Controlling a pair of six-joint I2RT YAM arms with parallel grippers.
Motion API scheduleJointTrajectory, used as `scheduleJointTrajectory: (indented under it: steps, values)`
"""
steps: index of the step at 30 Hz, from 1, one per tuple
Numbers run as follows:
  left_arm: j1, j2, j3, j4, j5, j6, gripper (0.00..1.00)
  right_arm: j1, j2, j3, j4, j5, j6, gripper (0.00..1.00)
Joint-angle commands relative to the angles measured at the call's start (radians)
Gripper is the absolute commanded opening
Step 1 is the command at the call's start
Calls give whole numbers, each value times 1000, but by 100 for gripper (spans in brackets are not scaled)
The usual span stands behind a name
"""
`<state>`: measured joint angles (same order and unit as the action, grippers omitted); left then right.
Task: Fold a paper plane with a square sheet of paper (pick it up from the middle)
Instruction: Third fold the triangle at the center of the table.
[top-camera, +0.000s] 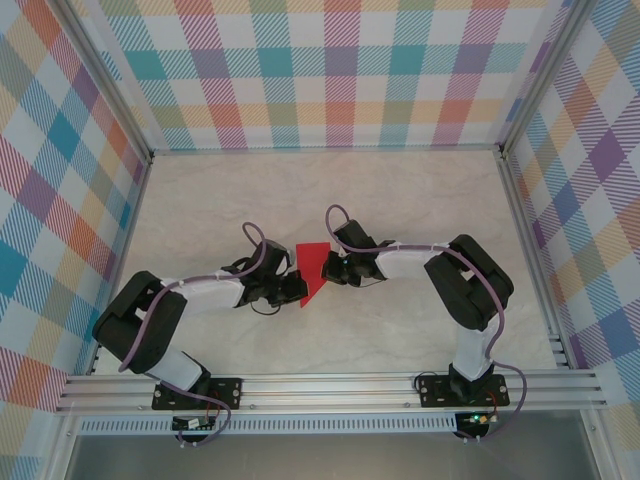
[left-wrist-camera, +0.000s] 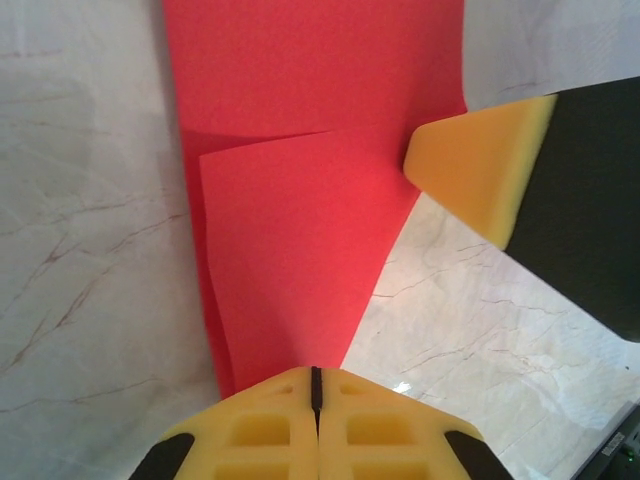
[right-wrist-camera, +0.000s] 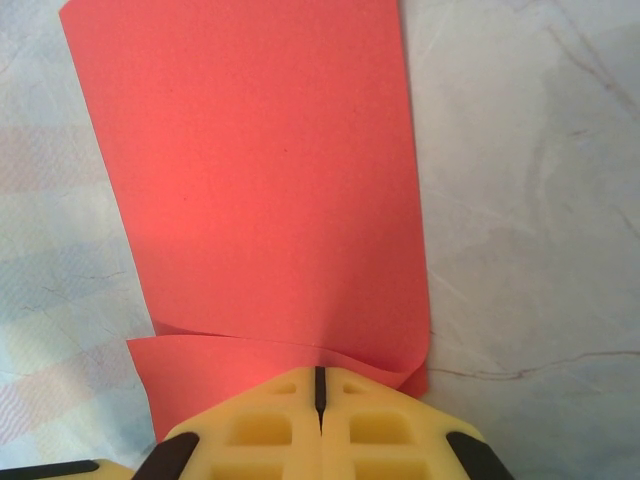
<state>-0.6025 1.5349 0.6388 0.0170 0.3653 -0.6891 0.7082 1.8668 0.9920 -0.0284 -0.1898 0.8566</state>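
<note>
A thin, bright red square sheet of paper (top-camera: 312, 268) lies near the middle of a pale, marble-patterned worktop (top-camera: 420, 200), between the two robot arms that reach in from the near edge. The sheet is partly folded: the left wrist camera shows one flap (left-wrist-camera: 300, 270) laid slantwise over a lower layer, narrowing toward the near end, and the right wrist camera shows a soft, curled fold along one edge (right-wrist-camera: 300, 350). It is not yet a slim pointed dart, so most of the folding appears to be left. The left gripper (left-wrist-camera: 315, 400) is closed, its yellow fingers meeting at the paper's narrow end. The right gripper (right-wrist-camera: 320, 395) is closed too, at the curled fold. Whether either nips the paper or merely presses on it is hard to tell. Pastel plaid panels (top-camera: 320, 70) wall the worktop on three sides, and an aluminium rail (top-camera: 330, 385) carries the arm bases.
</note>
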Motion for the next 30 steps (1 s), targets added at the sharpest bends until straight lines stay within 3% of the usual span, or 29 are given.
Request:
scheduleJointTrajectory:
  steps: [1, 10, 19, 30]
  values:
    - [-14, 26, -12, -42, 16, 4, 3, -3, 16, -16, -73, 36, 13, 2]
    - [-14, 67, 4, -115, -20, 27, 0, 3, -61, 28, -60, -33, -72, 3]
    - [-14, 90, 12, -121, -31, 29, 0, 61, -53, 3, -4, -139, -37, 4]
    - [-14, 84, 7, -133, -46, 29, 0, 79, 29, -2, -28, -85, -22, 3]
